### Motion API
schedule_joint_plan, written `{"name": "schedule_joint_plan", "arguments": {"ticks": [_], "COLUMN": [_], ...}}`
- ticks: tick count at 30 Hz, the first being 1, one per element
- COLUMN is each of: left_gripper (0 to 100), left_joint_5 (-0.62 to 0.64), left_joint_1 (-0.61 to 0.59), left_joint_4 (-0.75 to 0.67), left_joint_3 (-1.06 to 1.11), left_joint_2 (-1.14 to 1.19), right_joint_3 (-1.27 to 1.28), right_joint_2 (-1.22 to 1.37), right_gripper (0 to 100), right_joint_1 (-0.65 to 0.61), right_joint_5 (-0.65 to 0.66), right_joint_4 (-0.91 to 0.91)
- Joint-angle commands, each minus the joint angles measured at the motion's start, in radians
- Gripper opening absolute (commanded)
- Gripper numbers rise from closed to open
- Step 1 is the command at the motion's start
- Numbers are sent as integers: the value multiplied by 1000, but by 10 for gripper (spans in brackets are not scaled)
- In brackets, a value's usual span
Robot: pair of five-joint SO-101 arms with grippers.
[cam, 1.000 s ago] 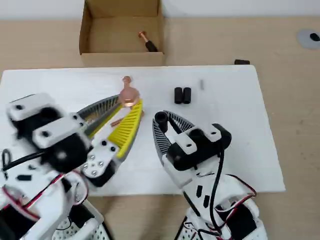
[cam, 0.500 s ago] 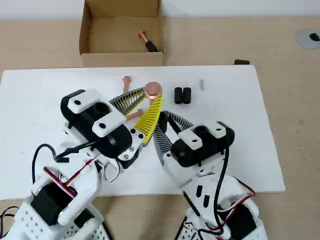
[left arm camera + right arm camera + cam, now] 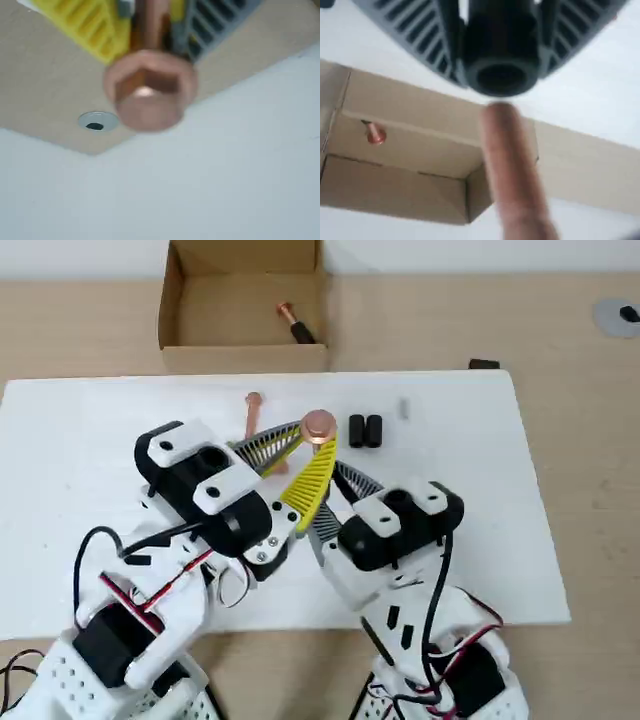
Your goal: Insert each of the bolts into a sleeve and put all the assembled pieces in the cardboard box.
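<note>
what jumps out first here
The copper bolt is clamped in the left gripper over the white mat, its tip at the mouth of the black sleeve in the right gripper. Behind them, the cardboard box holds one assembled piece.

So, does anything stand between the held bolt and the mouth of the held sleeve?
Nothing visible does. In the right wrist view the tip of the bolt lies right by the sleeve, whose mouth looks open and empty.
</note>
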Motion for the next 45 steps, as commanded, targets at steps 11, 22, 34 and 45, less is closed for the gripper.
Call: {"name": "schedule_joint_plan", "arguments": {"ticks": [11, 22, 34, 45], "left_gripper": [6, 6, 6, 6], "left_joint_5": [38, 41, 38, 43], "left_joint_1": [5, 3, -6, -46], "left_joint_4": [216, 112, 37, -28], "left_joint_3": [-163, -153, -61, -15], "left_joint_2": [-5, -4, -5, -4], "right_joint_3": [-4, -10, -12, -12], "right_joint_2": [-79, -82, -82, -82], "right_gripper": [10, 10, 10, 10], "right_joint_1": [-15, -13, -13, -13], "right_joint_5": [-5, -5, -5, -5], "right_joint_4": [-38, -35, -38, -38]}}
